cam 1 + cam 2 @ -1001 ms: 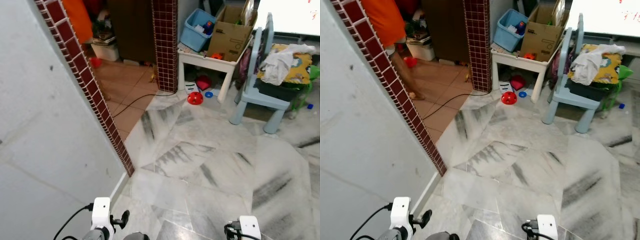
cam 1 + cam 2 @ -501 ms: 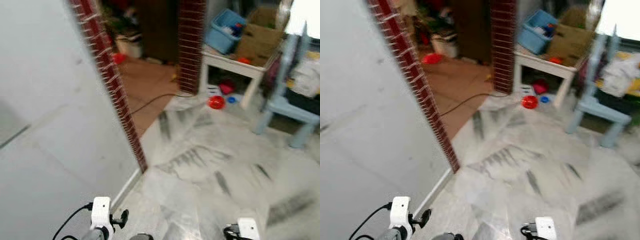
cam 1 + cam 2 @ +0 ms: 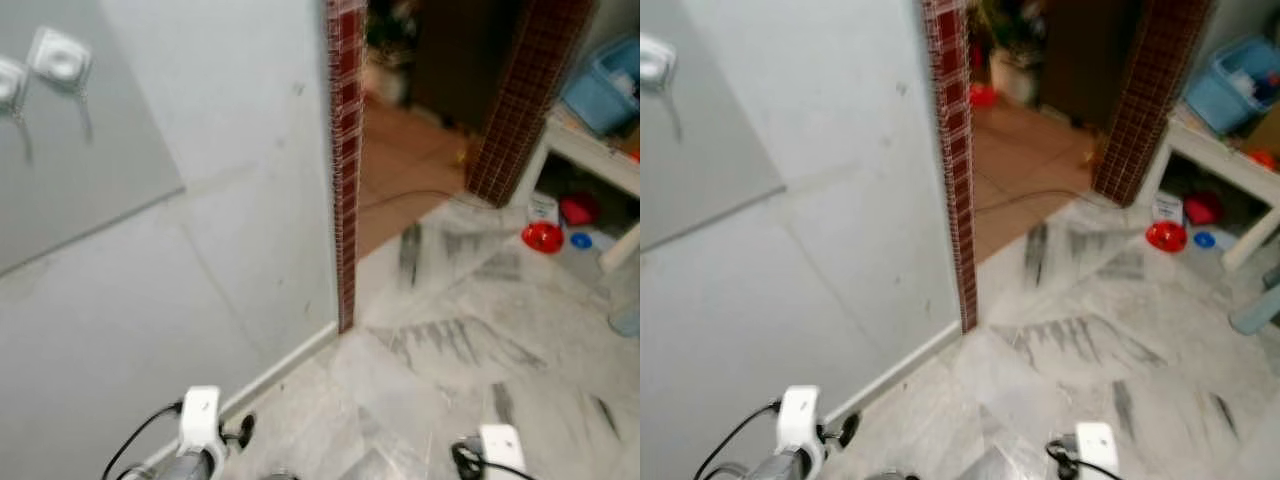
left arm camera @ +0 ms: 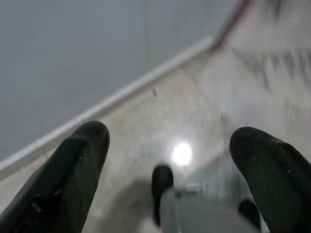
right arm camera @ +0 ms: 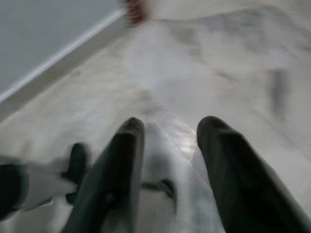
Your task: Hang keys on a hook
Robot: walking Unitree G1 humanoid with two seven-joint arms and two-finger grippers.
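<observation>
Left gripper (image 4: 170, 165): fingers spread wide, empty, hanging low over marble floor (image 3: 450, 340). Right gripper (image 5: 167, 145): narrow gap, nothing visibly held. Keys not visible. Both arms idle, probably because the robot is walking. Wall hooks (image 3: 60, 55) high on grey wall panel (image 3: 90, 170); tiled pillar (image 3: 345, 150) beside.

Wall (image 3: 200, 260) left — floor (image 3: 470, 330) seemingly open

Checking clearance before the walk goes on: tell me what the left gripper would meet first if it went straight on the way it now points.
Most likely the marble floor. The left gripper, fingers open, points down at it near the white skirting of the grey wall. Nothing lies between, as far as the blurred wrist view shows.
</observation>
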